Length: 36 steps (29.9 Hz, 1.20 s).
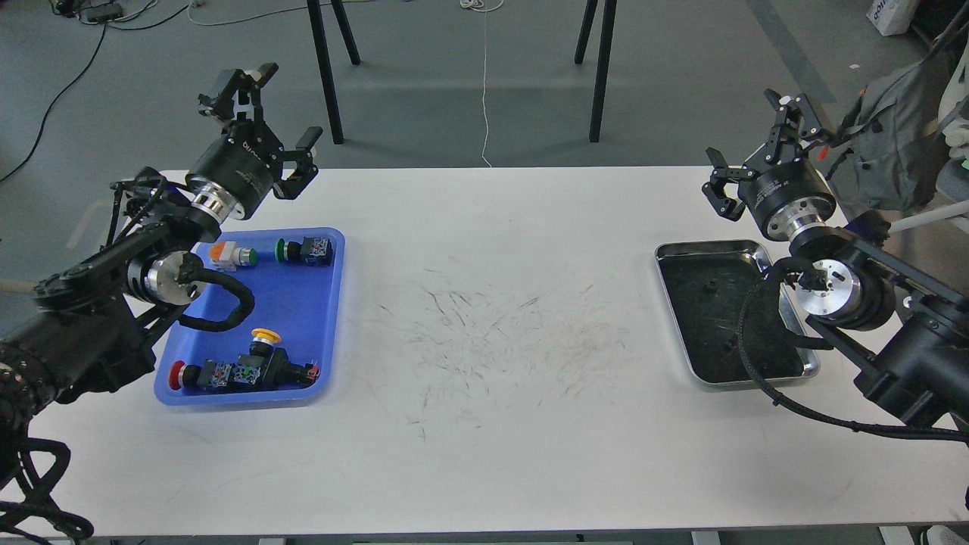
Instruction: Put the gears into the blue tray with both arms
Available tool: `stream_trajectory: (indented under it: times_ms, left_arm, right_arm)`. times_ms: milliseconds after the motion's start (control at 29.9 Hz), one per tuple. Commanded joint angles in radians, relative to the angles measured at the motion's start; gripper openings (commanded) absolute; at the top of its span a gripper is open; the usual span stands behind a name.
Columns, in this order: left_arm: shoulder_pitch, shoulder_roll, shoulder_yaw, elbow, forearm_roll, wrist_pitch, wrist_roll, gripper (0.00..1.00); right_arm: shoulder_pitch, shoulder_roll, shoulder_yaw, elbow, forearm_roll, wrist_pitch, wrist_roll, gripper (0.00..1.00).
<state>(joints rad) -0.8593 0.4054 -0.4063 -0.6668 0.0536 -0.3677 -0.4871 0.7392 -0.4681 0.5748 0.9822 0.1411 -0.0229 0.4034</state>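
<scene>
Both arms are raised above the white tabletop with the task seemingly at its opening step: neither gear appears to have been picked up. The left hand is held high with its fingers spread wide and nothing between them; the blue tray lies just below and toward the robot from it, carrying several push-button switches with coloured caps but, as far as can be seen, no gears. The right hand hangs likewise open and empty, and the steel tray sits below it and toward the robot. On that tray's dark, scratched bottom one small dark speck, likely a gear, shows below and slightly left of the right hand; a second fainter speck nearer the robot may be the other, but against the black surface it cannot be told for sure. The next move, by this reading, calls for the right hand to descend into the steel tray and pinch a very small flat part, then for a carry across the wide tabletop to the blue tray well to its left. The right arm's cable and wrist hide the steel tray's right side, and the left arm covers the blue tray's left part.
</scene>
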Motion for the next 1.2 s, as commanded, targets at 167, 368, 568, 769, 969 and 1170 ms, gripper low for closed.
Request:
stream_trajectory:
  times_ms: [167, 368, 568, 769, 969, 1170]
  left_arm:
    - [0.000, -0.003, -0.005, -0.011, 0.002, 0.012, 0.009, 1.00]
    - [-0.012, -0.005, 0.003, 0.015, -0.001, 0.006, 0.012, 1.00]
    - [-0.011, -0.005, 0.003, 0.016, 0.000, 0.001, 0.012, 1.00]
    - [-0.007, 0.001, 0.004, 0.024, -0.001, -0.005, 0.012, 1.00]
    - [-0.006, 0.018, 0.003, 0.024, -0.003, -0.045, 0.027, 1.00]
    - [-0.010, 0.006, 0.004, 0.039, -0.003, -0.048, 0.024, 1.00]
  right_arm:
    - [0.002, -0.001, -0.004, 0.000, 0.000, 0.000, 0.000, 0.99]
    - [0.000, -0.001, -0.009, 0.001, 0.000, 0.000, 0.000, 0.99]
    - [0.002, -0.001, -0.009, 0.001, -0.001, 0.000, 0.000, 0.99]
    - [0.002, -0.001, -0.012, 0.003, 0.000, 0.000, 0.000, 0.99]
    - [0.000, -0.001, -0.012, 0.003, -0.001, 0.000, 0.000, 0.99]
    - [-0.001, -0.001, -0.013, 0.003, 0.000, 0.000, 0.000, 0.99]
